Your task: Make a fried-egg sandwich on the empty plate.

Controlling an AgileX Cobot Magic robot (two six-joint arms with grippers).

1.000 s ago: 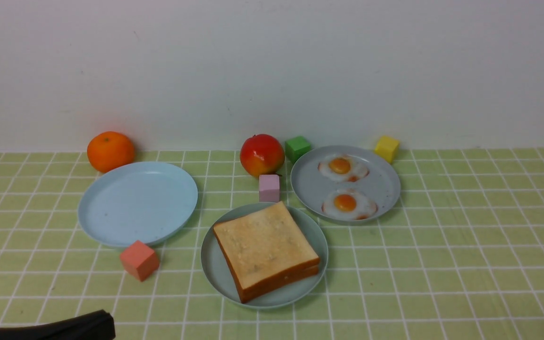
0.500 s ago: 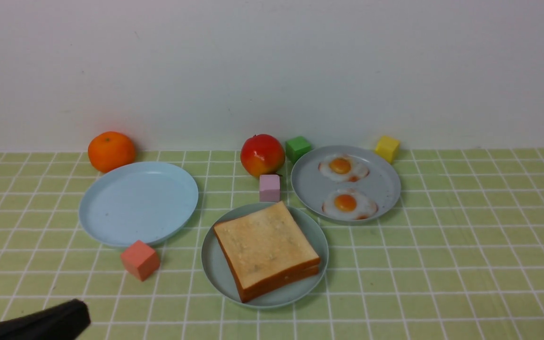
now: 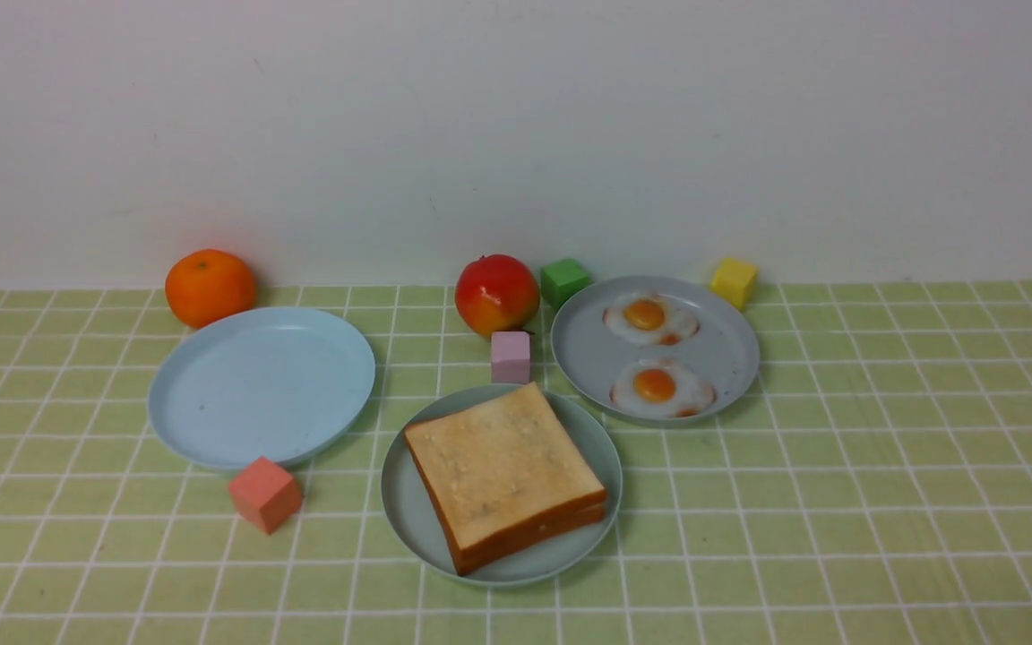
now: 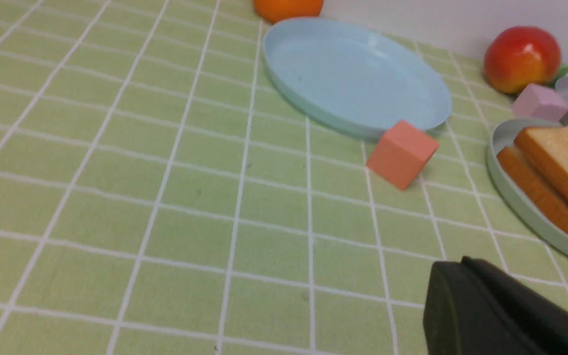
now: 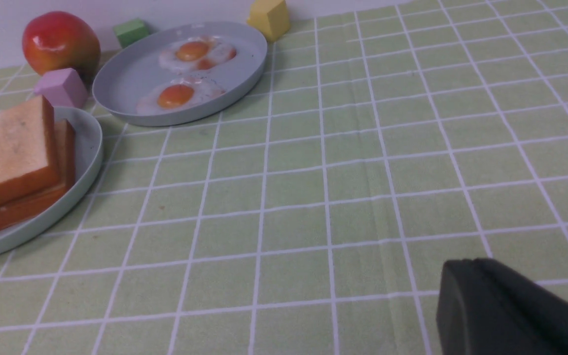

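Two toast slices (image 3: 505, 475) stacked on mint plate (image 3: 401, 511); both arms' fingers together, empty.

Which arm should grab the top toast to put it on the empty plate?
Probably the left. The empty plate lies on the robot's left, the toast stack sits on the plate just beside it, and the left gripper points toward both.

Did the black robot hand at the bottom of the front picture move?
Yes. It slid out past the bottom left corner, away from the pink cube, and no longer shows in the front view.
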